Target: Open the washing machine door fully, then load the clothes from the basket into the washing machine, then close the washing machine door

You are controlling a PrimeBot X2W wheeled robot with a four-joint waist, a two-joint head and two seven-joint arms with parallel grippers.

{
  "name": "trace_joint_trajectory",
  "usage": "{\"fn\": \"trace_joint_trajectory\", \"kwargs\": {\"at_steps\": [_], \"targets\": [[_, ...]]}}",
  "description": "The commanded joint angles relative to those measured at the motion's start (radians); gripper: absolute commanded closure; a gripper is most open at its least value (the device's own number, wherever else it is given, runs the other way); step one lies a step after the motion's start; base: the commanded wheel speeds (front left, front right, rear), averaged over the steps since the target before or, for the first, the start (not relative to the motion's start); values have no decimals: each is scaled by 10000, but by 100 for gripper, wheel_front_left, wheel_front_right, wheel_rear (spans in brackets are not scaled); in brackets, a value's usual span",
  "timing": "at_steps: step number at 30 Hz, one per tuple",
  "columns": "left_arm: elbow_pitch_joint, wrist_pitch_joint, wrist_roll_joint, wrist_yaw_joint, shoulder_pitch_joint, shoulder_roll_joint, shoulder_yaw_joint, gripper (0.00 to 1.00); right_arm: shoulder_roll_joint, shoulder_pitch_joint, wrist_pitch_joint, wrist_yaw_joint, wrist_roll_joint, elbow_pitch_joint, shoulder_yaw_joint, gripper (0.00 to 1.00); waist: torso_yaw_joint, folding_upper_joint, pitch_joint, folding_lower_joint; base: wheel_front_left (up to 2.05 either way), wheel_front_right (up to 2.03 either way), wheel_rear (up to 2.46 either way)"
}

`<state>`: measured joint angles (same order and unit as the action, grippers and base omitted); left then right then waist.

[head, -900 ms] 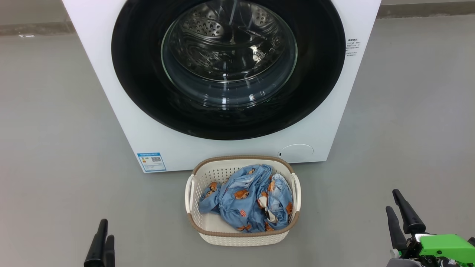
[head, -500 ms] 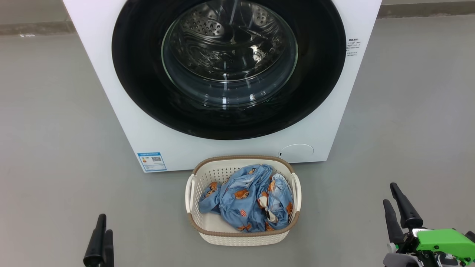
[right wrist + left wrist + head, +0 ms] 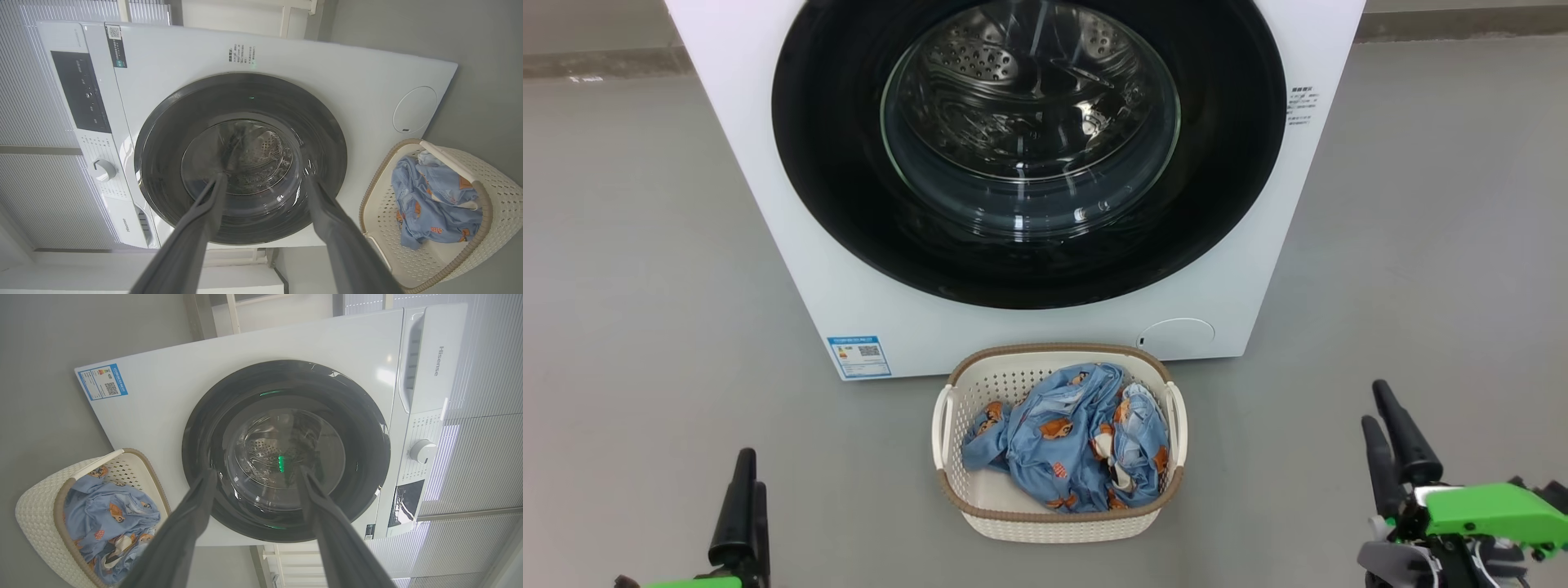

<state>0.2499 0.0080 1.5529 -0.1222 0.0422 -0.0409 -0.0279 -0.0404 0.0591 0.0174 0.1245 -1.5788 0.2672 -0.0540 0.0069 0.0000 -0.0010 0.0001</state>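
before the washing machine, clothes in basket, door shut

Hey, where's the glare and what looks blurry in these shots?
Head view: sharp and evenly lit, white glints on the washing machine door glass. Left wrist view: near fingers soft, a green glint in the glass. Right wrist view: fingers out of focus, washing machine sharp.

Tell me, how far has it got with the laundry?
Nothing looks done yet. The washing machine door is shut. In hand: both pairs of jaws hang open and empty, short of it. Left: open the door, move the clothes from the basket into the washing machine, close it.
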Motion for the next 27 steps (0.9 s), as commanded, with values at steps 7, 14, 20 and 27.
{"fn": "trace_joint_trajectory", "kwargs": {"at_steps": [7,14,20,27], "targets": [[-485,-324,-650,-33,588,-300,108,0,-532,811,-402,31,817,-442,780,0,15,0,-10,-1,0,0,0],[-550,-521,-1198,-37,665,-396,192,0,-833,1003,-625,33,1734,-289,1238,0,12,0,-18,-1,0,0,0],[-598,-708,-1995,-41,730,-508,306,0,-885,1206,-808,36,2779,-191,1388,0,5,0,-19,-1,0,0,0],[-697,-917,-3331,-45,851,-611,432,0,-985,1361,-1014,38,3740,-176,1628,0,28,0,1,-1,0,0,0]]}}
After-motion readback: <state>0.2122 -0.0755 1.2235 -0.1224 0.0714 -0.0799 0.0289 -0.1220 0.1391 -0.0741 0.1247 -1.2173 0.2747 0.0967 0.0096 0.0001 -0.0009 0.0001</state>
